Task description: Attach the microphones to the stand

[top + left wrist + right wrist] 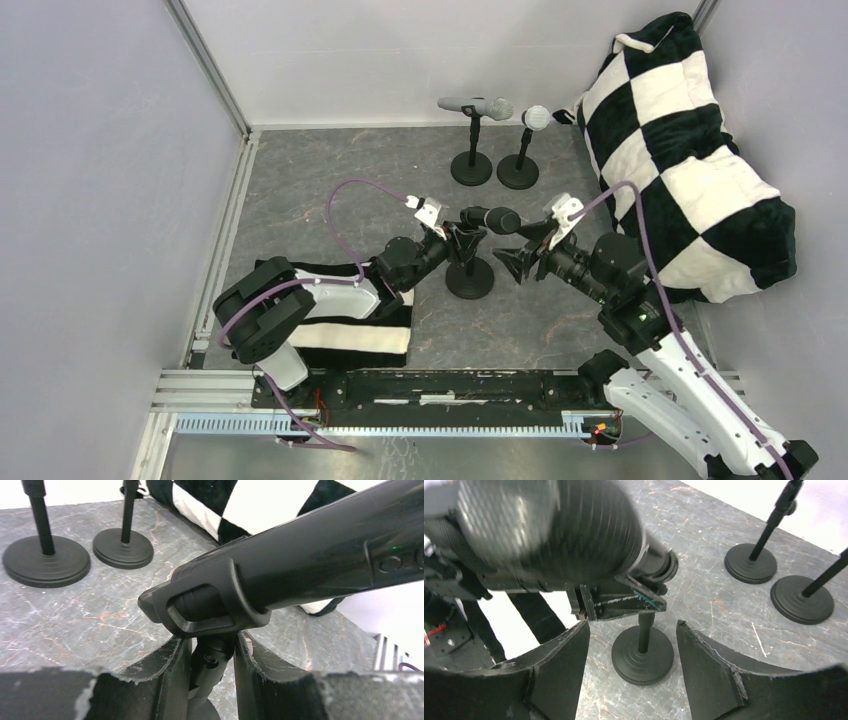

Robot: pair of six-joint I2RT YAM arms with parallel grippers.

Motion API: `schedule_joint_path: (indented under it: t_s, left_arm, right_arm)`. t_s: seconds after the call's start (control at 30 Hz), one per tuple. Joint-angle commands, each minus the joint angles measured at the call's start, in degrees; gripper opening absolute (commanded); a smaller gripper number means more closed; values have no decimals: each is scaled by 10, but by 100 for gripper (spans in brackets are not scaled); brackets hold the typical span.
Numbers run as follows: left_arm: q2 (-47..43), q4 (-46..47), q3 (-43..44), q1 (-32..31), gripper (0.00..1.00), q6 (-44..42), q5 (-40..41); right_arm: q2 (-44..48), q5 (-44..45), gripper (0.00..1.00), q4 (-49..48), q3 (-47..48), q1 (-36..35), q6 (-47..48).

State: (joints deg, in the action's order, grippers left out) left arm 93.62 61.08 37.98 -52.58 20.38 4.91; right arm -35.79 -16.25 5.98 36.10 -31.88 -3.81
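The black microphone (490,218) lies level in the clip of the near stand (469,278). My left gripper (457,241) is shut on that stand's swivel neck just under the clip (200,611); in the left wrist view the microphone body (310,555) runs up to the right above my gripper (212,645). My right gripper (518,248) is open and empty beside the microphone's mesh head (549,525), and the stand base (642,655) shows beyond my gripper (631,642). A silver-grey microphone (476,105) and a white one (536,118) sit on the two far stands.
The two far stand bases (471,168) (517,172) stand close together at the back. A big black-and-white checkered cushion (690,150) fills the right side. A black-and-white cloth (350,330) lies under the left arm. Grey walls enclose the table.
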Motion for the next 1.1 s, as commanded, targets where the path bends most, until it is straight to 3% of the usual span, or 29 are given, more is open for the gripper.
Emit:
schedule_joint_path:
  t_s: [0.0,0.37,0.9,1.07]
  left_arm:
    - [-13,-63,9,5,2,-74,75]
    - [-11,-70,10,5,2,-83,79]
    - [-13,-105,30,-3,2,-110,137]
    - [-7,-109,41,-7,2,-112,136]
  right_arm:
    - [-35,36,72,131,132,-2,-45]
    - [-146,2,76,301,326,-2,-80]
    - [-225,-29,73,329,430,-4,-107]
    - [-235,3,73,338,436,-6,-96]
